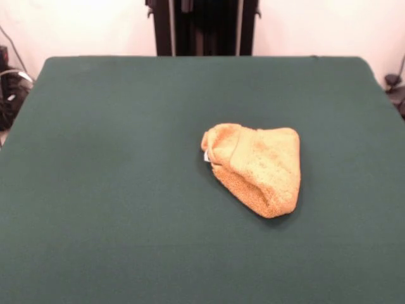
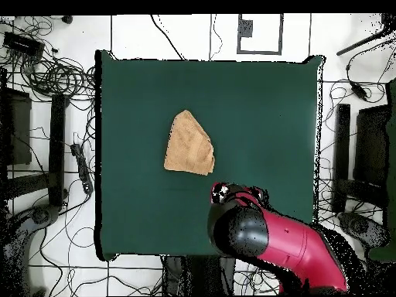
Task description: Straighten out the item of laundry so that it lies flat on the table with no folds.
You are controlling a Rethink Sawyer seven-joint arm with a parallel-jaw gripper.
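The orange-yellow towel lies folded over on itself in a rough triangular bundle, a little right of the middle of the dark green table. A small white label peeks out at its left edge. In the overhead view the towel lies left of the middle of the table. The red and black arm reaches in over the table's edge nearest the robot's base. Its end with the gripper hangs apart from the towel, just off its lower right corner. The front view barely shows the gripper.
The robot's black pedestal stands behind the table's far edge. Cables and dark equipment lie on the floor around the table's sides. Wide green cloth surrounds the towel on all sides.
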